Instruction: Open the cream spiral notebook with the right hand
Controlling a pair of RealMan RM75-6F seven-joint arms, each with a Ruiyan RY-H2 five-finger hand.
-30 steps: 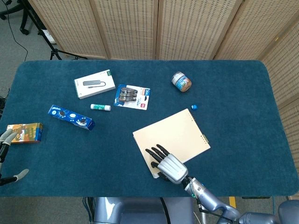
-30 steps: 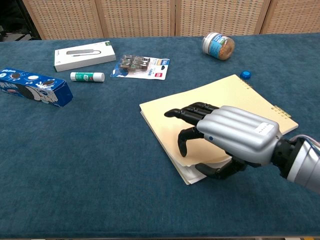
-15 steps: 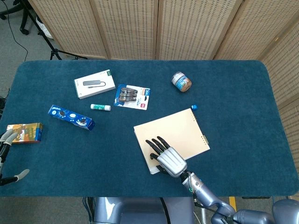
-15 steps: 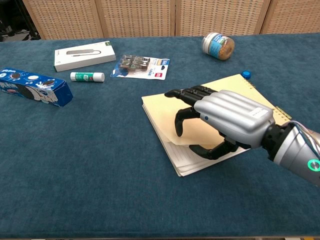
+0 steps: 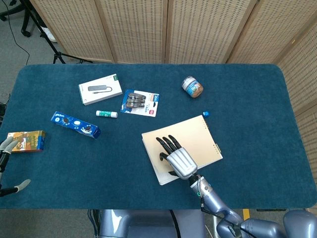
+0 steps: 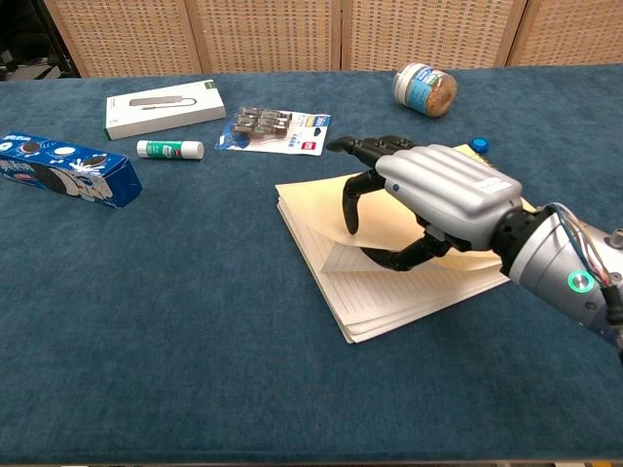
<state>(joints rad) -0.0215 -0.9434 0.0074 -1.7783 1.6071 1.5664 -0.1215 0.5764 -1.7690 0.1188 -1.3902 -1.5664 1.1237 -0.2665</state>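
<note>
The cream spiral notebook (image 5: 197, 135) lies right of the table's middle, its spiral binding along the far right edge. My right hand (image 5: 177, 157) grips the cover's near left part, with the fingers on top and the thumb underneath. In the chest view the right hand (image 6: 433, 195) holds that cover lifted and curled, and the notebook's lined pages (image 6: 409, 292) show below it. My left hand (image 5: 7, 145) shows only at the far left edge, its fingers apart and holding nothing.
A jar (image 5: 192, 87) and a small blue cap (image 5: 206, 113) sit behind the notebook. To the left lie a blister pack (image 5: 140, 102), a white box (image 5: 100, 89), a glue stick (image 5: 107, 114), a blue cookie box (image 5: 75, 124) and a snack box (image 5: 26, 141).
My right hand has risen and moved toward the spiral with the cover in its grip. The cover went from nearly flat to lifted and curled, uncovering lined pages. The left hand stayed put.
</note>
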